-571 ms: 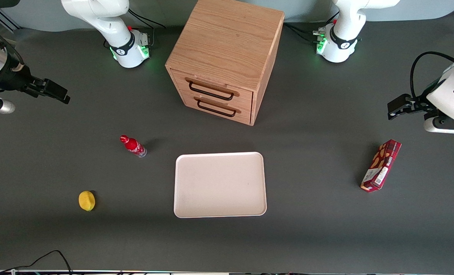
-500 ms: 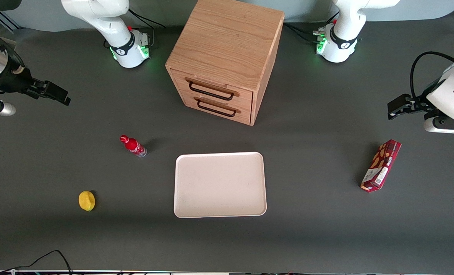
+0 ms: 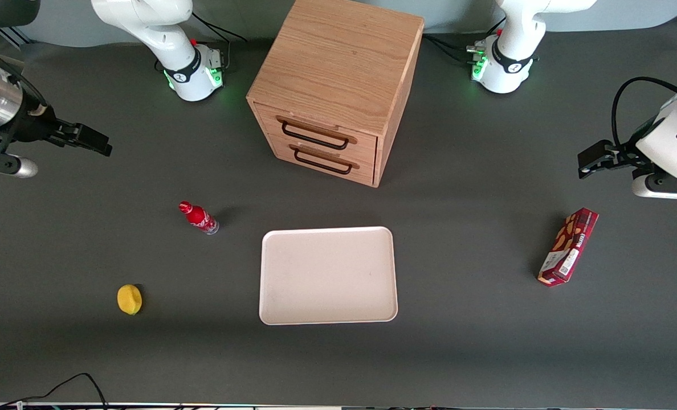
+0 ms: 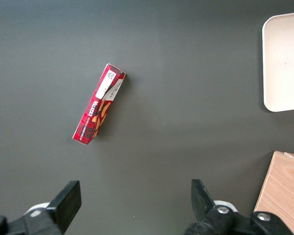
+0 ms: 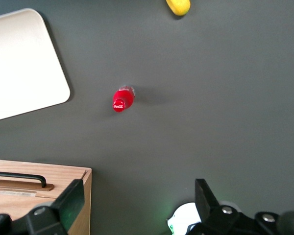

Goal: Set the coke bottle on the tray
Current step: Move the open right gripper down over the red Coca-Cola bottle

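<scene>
The coke bottle (image 3: 199,217) is small and red with a red cap. It stands on the dark table beside the tray (image 3: 327,276), toward the working arm's end. The tray is large, pale pinkish-white and has nothing on it. My right gripper (image 3: 96,142) is open and empty. It hangs above the table, farther from the front camera than the bottle and well apart from it. The right wrist view looks down on the bottle (image 5: 122,99) and a corner of the tray (image 5: 19,63), with the gripper (image 5: 139,196) spread wide.
A wooden two-drawer cabinet (image 3: 338,85) stands farther from the front camera than the tray. A yellow lemon (image 3: 129,299) lies nearer the camera than the bottle. A red snack box (image 3: 568,246) lies toward the parked arm's end.
My right gripper has moved a little toward the middle of the table. The bottle, tray and other objects have not moved.
</scene>
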Controlling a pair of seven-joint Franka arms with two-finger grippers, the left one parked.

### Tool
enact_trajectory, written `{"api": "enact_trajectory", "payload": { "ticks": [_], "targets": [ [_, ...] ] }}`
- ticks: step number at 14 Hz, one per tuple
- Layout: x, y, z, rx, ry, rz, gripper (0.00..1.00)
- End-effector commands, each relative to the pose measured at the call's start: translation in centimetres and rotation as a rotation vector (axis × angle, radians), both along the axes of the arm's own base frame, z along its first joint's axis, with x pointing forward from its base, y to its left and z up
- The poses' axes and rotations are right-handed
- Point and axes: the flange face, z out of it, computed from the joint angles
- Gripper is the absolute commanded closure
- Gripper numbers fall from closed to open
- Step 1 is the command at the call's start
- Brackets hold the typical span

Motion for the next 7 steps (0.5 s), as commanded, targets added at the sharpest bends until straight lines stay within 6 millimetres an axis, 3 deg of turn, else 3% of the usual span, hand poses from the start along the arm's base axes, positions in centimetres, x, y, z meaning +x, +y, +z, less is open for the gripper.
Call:
{"api": "enact_trajectory", "payload": {
  "ticks": [1, 4, 7],
  "targets": [
    [-0.1, 1.7, -5.9, 0.027, 0.036, 0.045, 0.0],
    [-0.4, 3.5, -15.2, 0.03, -0.035, 0.054, 0.0],
    [-1.1, 4.1, -22.1, 0.038, -0.094, 0.062, 0.0]
  ]
}}
